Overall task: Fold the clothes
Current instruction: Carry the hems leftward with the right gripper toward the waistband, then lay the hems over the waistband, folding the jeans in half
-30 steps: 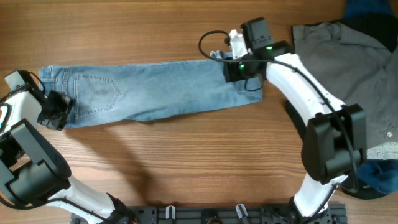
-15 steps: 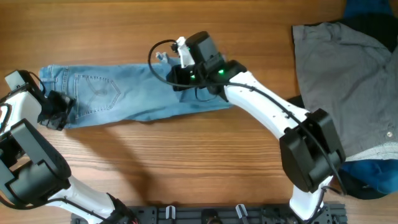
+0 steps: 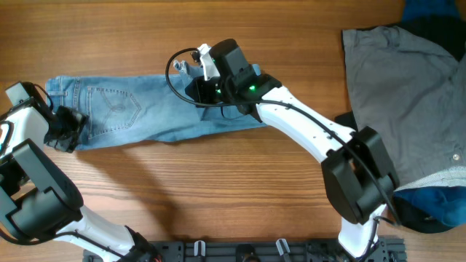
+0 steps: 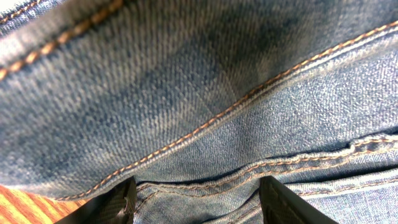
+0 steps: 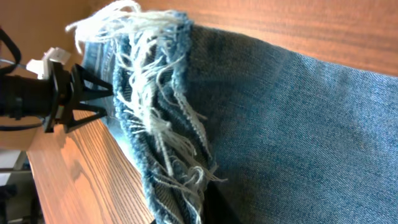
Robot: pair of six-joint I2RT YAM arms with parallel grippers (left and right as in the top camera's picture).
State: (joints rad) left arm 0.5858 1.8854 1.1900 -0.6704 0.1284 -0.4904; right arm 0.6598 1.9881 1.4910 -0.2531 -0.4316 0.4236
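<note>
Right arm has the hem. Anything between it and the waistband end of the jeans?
Nothing visible. From the right gripper to the waistband there is only flat denim of the jeans. The left gripper sits at the waistband's edge, at the path's end, not across it. The grey shirt lies far right.

The wooden table (image 3: 218, 189) bears jeans (image 3: 145, 116), a grey garment (image 3: 393, 87) and dark blue cloth (image 3: 437, 207).

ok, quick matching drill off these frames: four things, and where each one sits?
Things:
1. jeans
2. grey shirt
3. dark blue cloth
4. right hand

Places:
A. bottom-right corner, partly under another garment
B. at the frayed hem
C. upper right, spread out
D. left of centre, lying lengthwise

Pairs: 1-D, 2-C, 3-A, 4-B
</note>
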